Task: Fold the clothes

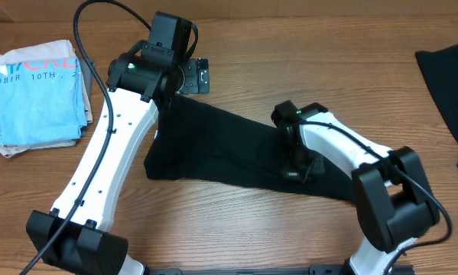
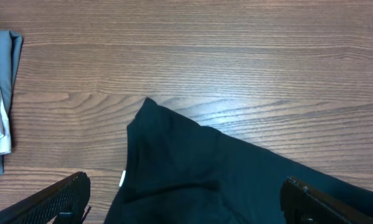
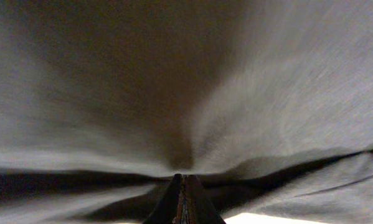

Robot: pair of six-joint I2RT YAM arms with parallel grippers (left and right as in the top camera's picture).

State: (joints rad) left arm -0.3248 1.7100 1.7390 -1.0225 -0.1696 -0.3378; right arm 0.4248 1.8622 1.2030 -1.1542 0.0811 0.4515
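Right wrist view blurred, right pincer clamped on black T-shirt, left pincer apart.

The bench is a big flat top of brown wood. Thin dark lines of grain run along it from side to side. It reaches every edge of the view from above. In the left wrist view, soft light makes a pale shiny patch on the wood.
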